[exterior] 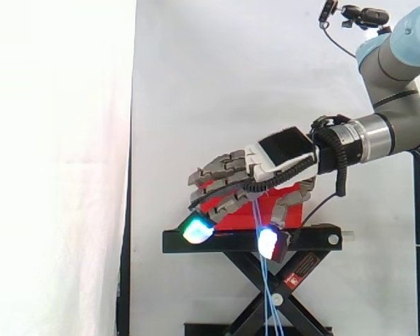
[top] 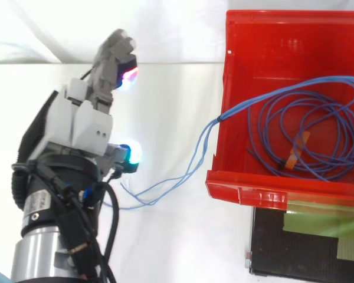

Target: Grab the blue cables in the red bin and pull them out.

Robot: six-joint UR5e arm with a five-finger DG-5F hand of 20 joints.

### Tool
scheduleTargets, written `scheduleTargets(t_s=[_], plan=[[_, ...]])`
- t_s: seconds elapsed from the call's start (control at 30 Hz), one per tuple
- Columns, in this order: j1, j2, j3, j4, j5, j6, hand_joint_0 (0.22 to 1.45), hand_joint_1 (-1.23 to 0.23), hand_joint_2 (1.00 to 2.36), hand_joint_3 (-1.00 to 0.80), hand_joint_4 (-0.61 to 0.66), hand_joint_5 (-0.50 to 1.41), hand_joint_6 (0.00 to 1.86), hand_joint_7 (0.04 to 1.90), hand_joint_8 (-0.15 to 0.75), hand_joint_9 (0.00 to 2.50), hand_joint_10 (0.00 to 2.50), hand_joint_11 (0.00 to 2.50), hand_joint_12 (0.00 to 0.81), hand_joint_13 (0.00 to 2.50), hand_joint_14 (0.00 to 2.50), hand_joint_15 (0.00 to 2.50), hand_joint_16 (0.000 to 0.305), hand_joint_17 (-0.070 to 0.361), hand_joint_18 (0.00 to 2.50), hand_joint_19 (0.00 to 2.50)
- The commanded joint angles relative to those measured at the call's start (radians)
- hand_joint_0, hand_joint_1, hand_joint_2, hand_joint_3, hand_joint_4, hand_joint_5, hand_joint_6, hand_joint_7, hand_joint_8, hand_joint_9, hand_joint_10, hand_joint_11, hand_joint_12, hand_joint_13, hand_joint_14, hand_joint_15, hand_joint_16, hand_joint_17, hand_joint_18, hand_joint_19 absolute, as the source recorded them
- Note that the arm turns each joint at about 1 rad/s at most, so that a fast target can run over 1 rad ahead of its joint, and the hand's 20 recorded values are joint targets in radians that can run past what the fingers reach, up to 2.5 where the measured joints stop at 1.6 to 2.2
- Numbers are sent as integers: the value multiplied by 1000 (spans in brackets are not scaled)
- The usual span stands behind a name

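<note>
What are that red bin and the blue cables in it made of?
The red bin looks like moulded plastic: even colour, glossy, with soft highlights along its rim. The blue cables look like thin wire in a smooth plastic sheath, limp enough to coil and droop over the bin's wall; what is inside them I cannot see.

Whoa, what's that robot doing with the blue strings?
A robot arm's hand is next to the red bin, and its job is to pull the blue cables out. Some strands already spill over the bin's wall toward the hand and dangle down past the black stand. Most of the coil lies inside the bin. I can't tell whether the hand actually has hold of the strands.
</note>
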State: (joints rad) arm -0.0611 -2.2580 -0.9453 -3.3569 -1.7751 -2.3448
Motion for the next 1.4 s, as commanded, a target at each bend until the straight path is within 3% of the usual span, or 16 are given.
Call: scheduleTargets(t_s=[0.0, 0.2, 0.43, 0.9, 1.0, 1.27, 1.37], plan=[[-14, 0, 0, 1, 0, -20, 804, -823, 1000, -1000, 236, 433, 7, 230, 276, 383, 6, 232, 324, 147, 10, 323, 46, 103, 77, 490], [-32, 0, 0, -1, -3, -29, 804, -825, 1000, -1000, 222, 412, 7, 230, 262, 326, 7, 258, 328, 195, 10, 341, 46, 102, 140, 502], [-42, 0, 3, 5, -6, -34, 805, -825, 1000, -1000, 220, 408, 8, 233, 265, 331, 8, 277, 331, 193, 10, 348, 46, 103, 145, 500], [-79, 0, 3, 4, -50, -61, 806, -825, 1000, -1000, 230, 418, 7, 238, 285, 447, 10, 376, 336, 239, 11, 391, 46, 103, 186, 530], [-85, 0, 8, -18, -61, -81, 807, -824, 1000, -1000, 233, 420, 7, 235, 285, 447, 10, 373, 338, 247, 11, 397, 46, 103, 195, 531], [-89, 0, 40, -154, -52, -129, 807, -823, 1000, -1000, 235, 431, 7, 243, 287, 449, 12, 372, 338, 258, 11, 406, 45, 102, 208, 546], [-94, 0, 48, -177, -52, -147, 807, -823, 1000, -1000, 238, 441, 7, 247, 287, 450, 10, 377, 339, 264, 11, 403, 46, 103, 219, 543]])
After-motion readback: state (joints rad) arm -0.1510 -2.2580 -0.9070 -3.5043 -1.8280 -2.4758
